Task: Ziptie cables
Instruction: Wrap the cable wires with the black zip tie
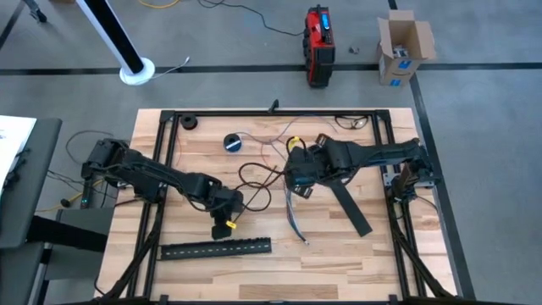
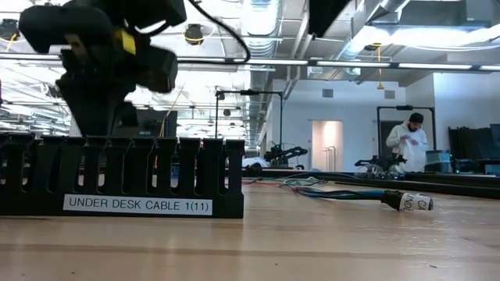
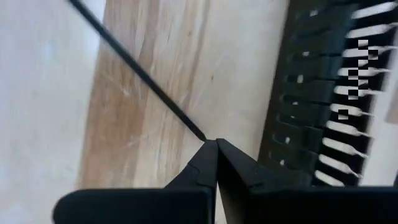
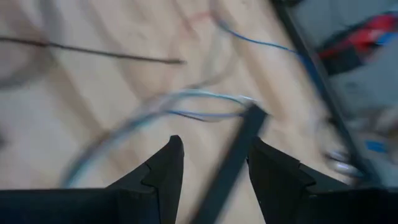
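Several thin grey-white cables (image 1: 292, 222) (bluish tips) beside right claw (image 1: 298, 191).

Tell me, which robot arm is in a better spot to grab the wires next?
Probably the right. The right gripper is open and sits right over the cables, which show just past its fingers. The left gripper is shut on a thin black strand, beside the slotted strip.

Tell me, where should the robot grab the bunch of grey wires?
Probably on the straight stretch of the cables, where the strands lie close together, flat on the table. Come down from above with the fingers across the run. The open right hand is nearest.
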Action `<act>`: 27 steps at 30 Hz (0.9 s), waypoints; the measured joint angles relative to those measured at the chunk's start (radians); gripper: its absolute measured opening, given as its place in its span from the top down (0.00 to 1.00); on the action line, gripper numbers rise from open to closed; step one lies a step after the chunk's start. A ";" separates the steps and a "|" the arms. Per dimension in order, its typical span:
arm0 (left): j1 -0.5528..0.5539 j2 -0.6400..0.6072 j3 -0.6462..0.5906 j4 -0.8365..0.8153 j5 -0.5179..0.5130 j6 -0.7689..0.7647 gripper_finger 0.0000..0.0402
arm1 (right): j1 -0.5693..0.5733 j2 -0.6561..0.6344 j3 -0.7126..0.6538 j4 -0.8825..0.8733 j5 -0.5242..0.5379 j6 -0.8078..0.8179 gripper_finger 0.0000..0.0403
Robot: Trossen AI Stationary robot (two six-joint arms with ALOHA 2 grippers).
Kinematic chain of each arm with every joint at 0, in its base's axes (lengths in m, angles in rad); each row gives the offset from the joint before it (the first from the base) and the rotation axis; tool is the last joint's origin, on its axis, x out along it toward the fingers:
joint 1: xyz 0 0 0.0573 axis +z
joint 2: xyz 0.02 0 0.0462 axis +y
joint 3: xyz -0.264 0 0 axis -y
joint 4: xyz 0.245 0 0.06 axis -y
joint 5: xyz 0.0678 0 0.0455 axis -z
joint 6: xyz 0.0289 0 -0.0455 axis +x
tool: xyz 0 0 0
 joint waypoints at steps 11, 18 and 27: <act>0.127 -0.197 0.009 -0.114 -0.180 0.167 1.00 | -0.215 -0.171 0.000 0.171 0.034 -0.146 0.59; 0.197 -0.359 0.009 -0.102 -0.191 0.166 1.00 | -0.379 -0.209 -0.023 0.132 0.036 0.220 0.59; 0.207 -0.594 0.009 -0.084 -0.194 0.136 1.00 | -0.360 -0.201 -0.368 0.450 -0.075 0.813 0.59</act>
